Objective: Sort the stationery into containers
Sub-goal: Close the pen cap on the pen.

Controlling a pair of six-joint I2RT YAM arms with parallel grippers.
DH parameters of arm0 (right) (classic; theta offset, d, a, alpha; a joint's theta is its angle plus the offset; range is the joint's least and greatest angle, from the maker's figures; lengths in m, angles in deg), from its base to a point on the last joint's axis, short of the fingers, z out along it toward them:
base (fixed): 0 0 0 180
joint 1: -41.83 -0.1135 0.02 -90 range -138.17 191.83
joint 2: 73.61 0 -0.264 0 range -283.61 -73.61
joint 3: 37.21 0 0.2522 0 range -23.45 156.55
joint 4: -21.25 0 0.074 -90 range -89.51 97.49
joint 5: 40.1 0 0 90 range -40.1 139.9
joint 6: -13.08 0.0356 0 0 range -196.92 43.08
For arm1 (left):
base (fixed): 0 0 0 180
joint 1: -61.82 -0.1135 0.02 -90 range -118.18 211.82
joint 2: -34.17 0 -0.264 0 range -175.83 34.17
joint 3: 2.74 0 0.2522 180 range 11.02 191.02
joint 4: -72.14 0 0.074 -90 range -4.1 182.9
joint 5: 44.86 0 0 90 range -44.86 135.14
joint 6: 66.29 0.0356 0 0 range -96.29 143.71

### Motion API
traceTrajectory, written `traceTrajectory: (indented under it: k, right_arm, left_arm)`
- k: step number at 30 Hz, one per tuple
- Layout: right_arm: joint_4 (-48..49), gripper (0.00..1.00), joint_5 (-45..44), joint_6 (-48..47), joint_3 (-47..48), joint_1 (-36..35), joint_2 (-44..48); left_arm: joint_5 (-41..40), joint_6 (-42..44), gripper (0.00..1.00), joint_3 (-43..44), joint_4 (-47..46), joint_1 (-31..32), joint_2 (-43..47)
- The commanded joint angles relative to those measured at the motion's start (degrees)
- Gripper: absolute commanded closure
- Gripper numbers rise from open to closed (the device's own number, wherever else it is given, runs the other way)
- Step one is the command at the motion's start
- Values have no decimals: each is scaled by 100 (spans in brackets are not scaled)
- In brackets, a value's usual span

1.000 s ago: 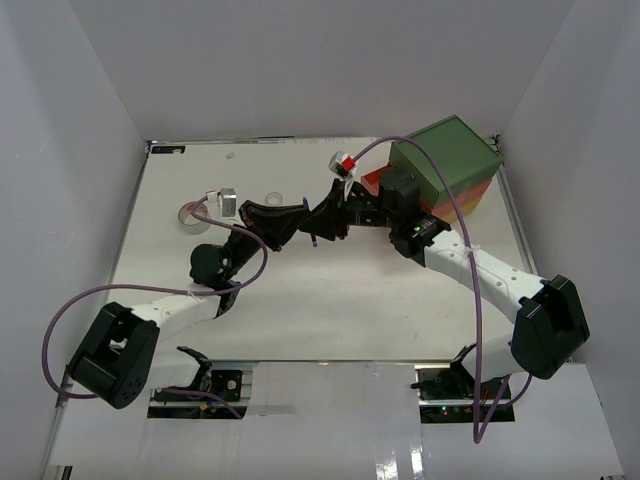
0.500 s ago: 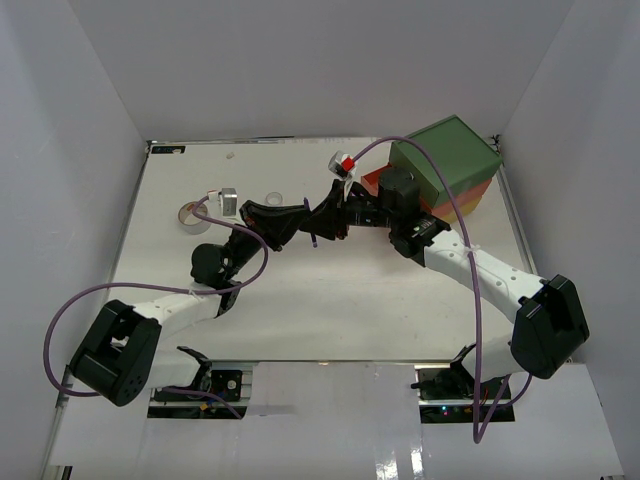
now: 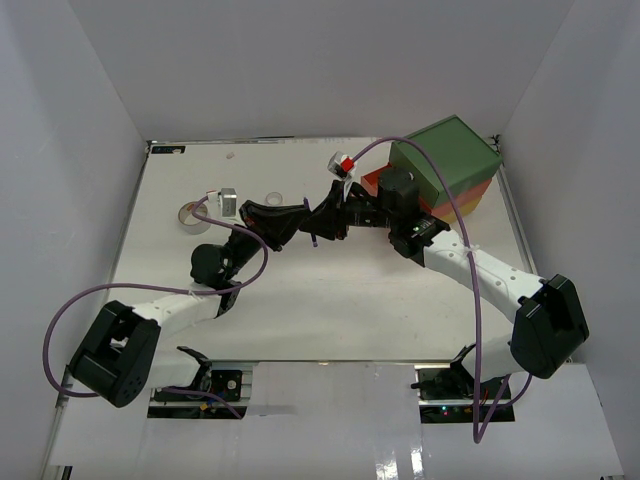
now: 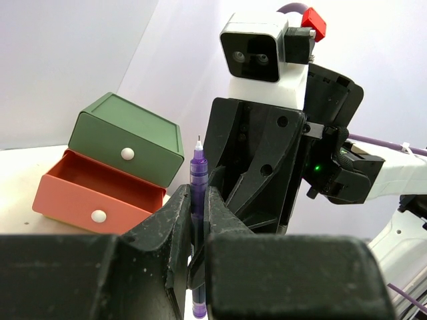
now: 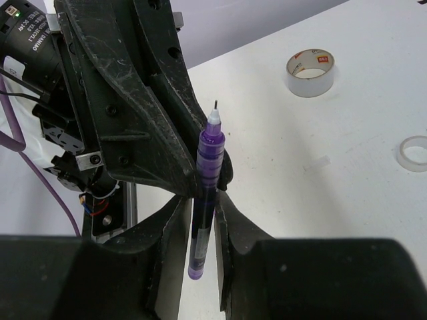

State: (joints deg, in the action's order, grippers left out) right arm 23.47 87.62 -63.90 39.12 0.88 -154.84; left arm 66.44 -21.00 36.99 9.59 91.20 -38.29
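Observation:
A thin purple pen [image 4: 198, 170] stands upright, tip up, between both grippers above the middle of the table [image 3: 330, 300]. My left gripper [image 4: 198, 200] is shut on it. My right gripper [image 5: 205, 207] faces the left one and its jaws close round the lower part of the same pen [image 5: 210, 150], touching near their tips. The two grippers meet in the top view, left [image 3: 305, 220] and right [image 3: 325, 222]. The drawer chest [image 3: 450, 160] stands at the back right. Its orange-red middle drawer [image 4: 87, 200] is pulled open, and the green top drawer [image 4: 127, 137] is closed.
A beige tape roll [image 3: 192, 215] lies at the back left, also seen in the right wrist view [image 5: 310, 72]. A smaller clear tape roll [image 3: 275, 198] lies near it [image 5: 413, 152]. White walls enclose the table on three sides.

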Motion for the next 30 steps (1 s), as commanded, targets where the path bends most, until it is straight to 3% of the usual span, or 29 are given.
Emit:
traceTrajectory:
  k: [1,12,30]
  right_arm:
    - [45,74,122,-53,-7,-54,2]
    - [10,82,166,-62,-78,-54,55]
    - [36,75,307,-54,-227,-62,99]
  left_arm:
    - [-126,120,100,162,-1518,23,171]
    - [-100,199,100,197,-1501,23,224]
    - [-56,375,100,241,-1413,23,277]
